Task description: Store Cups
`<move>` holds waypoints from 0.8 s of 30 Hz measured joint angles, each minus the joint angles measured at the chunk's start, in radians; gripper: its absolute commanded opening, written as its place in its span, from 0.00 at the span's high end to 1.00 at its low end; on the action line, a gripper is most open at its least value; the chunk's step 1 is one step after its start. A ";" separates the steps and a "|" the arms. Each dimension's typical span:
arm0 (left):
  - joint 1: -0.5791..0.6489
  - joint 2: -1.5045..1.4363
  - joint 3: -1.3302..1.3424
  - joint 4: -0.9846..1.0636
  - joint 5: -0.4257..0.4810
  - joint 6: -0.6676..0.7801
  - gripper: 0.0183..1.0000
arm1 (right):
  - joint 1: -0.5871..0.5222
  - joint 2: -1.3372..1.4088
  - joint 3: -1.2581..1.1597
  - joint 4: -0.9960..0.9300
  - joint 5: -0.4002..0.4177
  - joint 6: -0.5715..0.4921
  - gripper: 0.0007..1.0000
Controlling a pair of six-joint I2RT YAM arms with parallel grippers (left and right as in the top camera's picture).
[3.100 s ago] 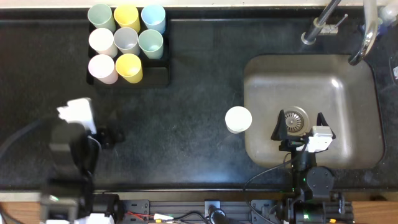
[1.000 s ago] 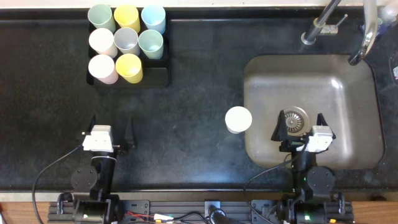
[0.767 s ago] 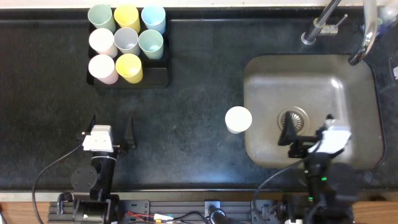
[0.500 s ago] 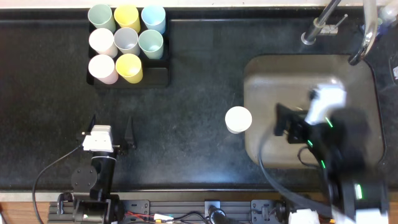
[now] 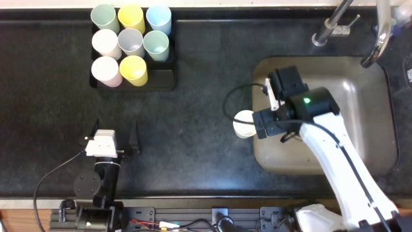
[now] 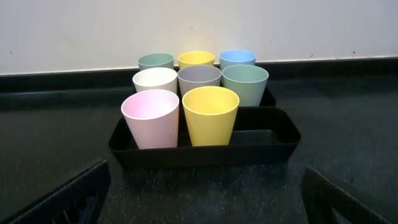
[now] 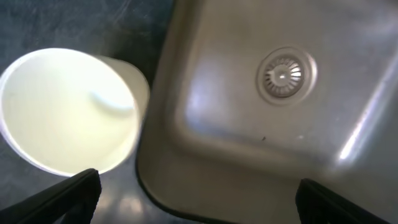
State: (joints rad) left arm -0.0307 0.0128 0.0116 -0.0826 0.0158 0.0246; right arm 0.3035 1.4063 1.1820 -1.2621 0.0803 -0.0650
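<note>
A white cup [image 5: 243, 122] stands upright on the dark counter just left of the sink [image 5: 360, 84]. It shows from above as an open white cup [image 7: 65, 112] beside the sink's rim. My right gripper [image 5: 266, 124] hovers above the sink's left rim next to this cup, open, with nothing between its fingers. A black tray [image 5: 164, 78] at the back left holds several coloured cups [image 5: 132, 42]. Its front right slot [image 6: 261, 134] is free. My left gripper [image 5: 116, 136] rests open near the front edge, facing the tray [image 6: 205, 154].
A faucet [image 5: 335, 22] stands behind the sink, and the drain [image 7: 283, 74] lies in the basin. A black cable [image 5: 235, 96] loops from the right arm above the white cup. A wide stretch of counter lies between tray and sink.
The right arm has swung left from above the sink to the white cup. The left arm settled to rest three seconds ago and has stayed still since.
</note>
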 measured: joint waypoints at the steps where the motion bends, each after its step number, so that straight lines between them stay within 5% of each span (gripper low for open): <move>1: 0.000 0.000 0.000 0.000 0.000 0.000 0.00 | 0.000 0.023 0.026 -0.012 -0.018 -0.017 0.00; 10: 0.000 0.000 0.000 0.000 0.000 0.000 0.00 | -0.003 0.210 0.233 -0.079 -0.089 -0.095 0.00; 24: 0.000 0.000 0.000 0.000 0.000 0.000 0.00 | -0.018 0.368 0.238 -0.114 -0.103 -0.193 0.00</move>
State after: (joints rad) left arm -0.0307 0.0128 0.0116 -0.0826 0.0158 0.0246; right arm 0.2859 1.7741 1.4197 -1.3766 -0.0223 -0.2577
